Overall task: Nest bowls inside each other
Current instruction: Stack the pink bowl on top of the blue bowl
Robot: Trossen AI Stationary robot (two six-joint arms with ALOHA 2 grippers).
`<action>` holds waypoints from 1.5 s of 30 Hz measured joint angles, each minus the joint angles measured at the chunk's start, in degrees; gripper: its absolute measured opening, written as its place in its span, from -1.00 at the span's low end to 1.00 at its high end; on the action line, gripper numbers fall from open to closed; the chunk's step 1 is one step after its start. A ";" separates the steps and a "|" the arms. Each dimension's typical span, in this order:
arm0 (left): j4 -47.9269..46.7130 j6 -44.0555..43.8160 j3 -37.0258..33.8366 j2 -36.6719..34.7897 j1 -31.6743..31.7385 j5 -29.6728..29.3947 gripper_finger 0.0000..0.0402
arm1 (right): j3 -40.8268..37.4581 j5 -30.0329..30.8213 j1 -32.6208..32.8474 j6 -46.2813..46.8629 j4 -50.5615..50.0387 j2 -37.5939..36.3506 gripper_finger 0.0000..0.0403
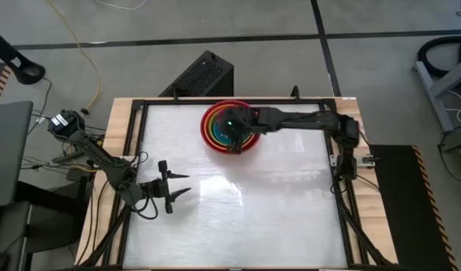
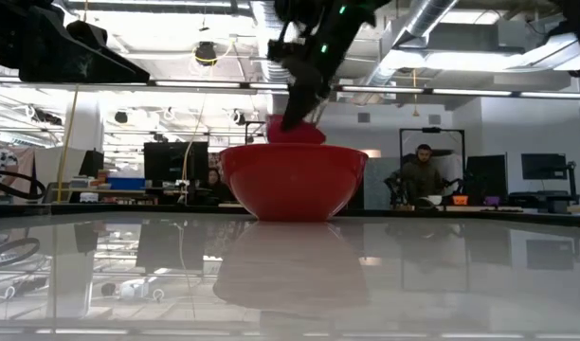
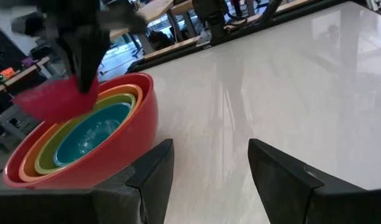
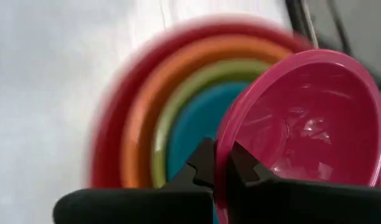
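Observation:
A red bowl [image 1: 230, 128] stands on its base at the table's far middle. Orange [image 4: 141, 118], lime green [image 4: 169, 118] and teal [image 4: 190, 134] bowls are nested inside it. My right gripper [image 4: 220, 163] is shut on a magenta pink bowl [image 4: 309, 118] and holds it tilted over this stack. In the low view the pink bowl [image 2: 295, 131] shows just above the red bowl's rim [image 2: 292, 150]. My left gripper [image 1: 178, 188] waits open near the table's left edge, with nothing between its fingers [image 3: 154, 168]. My right gripper pinches the pink bowl's rim [image 4: 220, 146], one finger inside the bowl and one outside. The fingers slant down at it from above. The bowl hangs tilted over the nested bowls. The red bowl's wall hides its lower part in the low view.
Bare white table top [image 1: 261, 211] spreads in front of and beside the stack. Black frame rails [image 1: 140, 135] edge the table. A black box [image 1: 204, 75] stands beyond the far edge. People sit in the room behind [image 2: 421, 175].

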 joint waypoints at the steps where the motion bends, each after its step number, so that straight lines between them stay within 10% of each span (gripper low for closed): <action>1: -0.01 0.03 0.00 0.00 0.00 0.05 -0.02 | 1.25 -0.05 -0.69 0.63 -1.58 1.20 -0.91; 39: -0.19 0.32 0.00 0.00 0.00 1.48 -0.02 | 3.76 -8.94 -5.32 5.21 -3.88 9.54 -0.91; 45: -0.20 0.32 0.00 0.00 0.00 1.57 -0.02 | 3.76 -6.70 -5.65 7.24 -4.44 9.54 -0.61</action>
